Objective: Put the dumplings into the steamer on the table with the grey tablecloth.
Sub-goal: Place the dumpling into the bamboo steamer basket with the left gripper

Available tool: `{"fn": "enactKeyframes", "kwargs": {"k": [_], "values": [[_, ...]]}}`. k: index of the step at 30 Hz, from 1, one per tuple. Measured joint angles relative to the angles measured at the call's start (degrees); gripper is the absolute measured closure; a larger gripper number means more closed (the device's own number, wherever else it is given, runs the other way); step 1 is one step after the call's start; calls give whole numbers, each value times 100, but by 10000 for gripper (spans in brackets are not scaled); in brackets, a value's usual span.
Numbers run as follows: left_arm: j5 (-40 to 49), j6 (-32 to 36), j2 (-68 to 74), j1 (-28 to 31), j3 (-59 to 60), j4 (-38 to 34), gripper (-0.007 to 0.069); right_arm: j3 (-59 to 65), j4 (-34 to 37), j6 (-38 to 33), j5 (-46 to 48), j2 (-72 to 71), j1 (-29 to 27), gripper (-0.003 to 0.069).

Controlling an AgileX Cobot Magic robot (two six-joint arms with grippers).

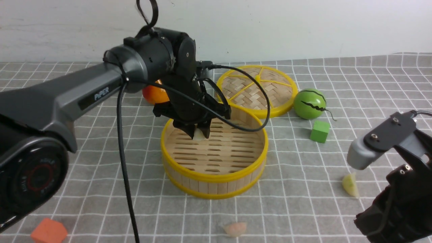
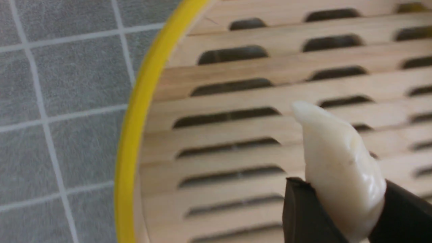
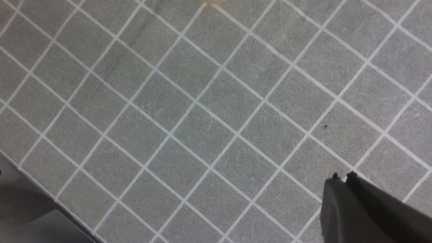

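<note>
The steamer (image 1: 216,177) stands in the middle of the grey tablecloth (image 1: 297,202). My left gripper (image 1: 199,132) is shut on the whitish dumpling (image 1: 199,135) and holds it over the steamer's slatted floor near the back left wall. The left wrist view shows that dumpling (image 2: 337,162) pinched between the dark fingers (image 2: 303,212) above the slats, inside the yellow rim (image 2: 135,135). The yellow-green dumpling (image 1: 351,185) lies at the right by my right arm. The pinkish dumpling (image 1: 235,228) lies in front of the steamer. My right gripper (image 3: 342,175) is shut and empty above bare cloth.
The woven disc lid (image 1: 258,89) lies behind the steamer. A green ball (image 1: 309,103) and a green cube (image 1: 319,131) are to the right of it. An orange fruit (image 1: 154,95) is behind my left arm. An orange block (image 1: 49,232) lies front left.
</note>
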Motion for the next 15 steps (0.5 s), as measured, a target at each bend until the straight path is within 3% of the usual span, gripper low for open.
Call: {"fn": "enactKeyframes", "kwargs": {"k": [6, 15], "values": [[-21, -92, 342, 82, -189, 14, 389, 0, -68, 71, 12, 0, 0, 625], [512, -68, 199, 82, -602, 27, 183, -537, -1169, 1343, -10, 146, -283, 555]]}}
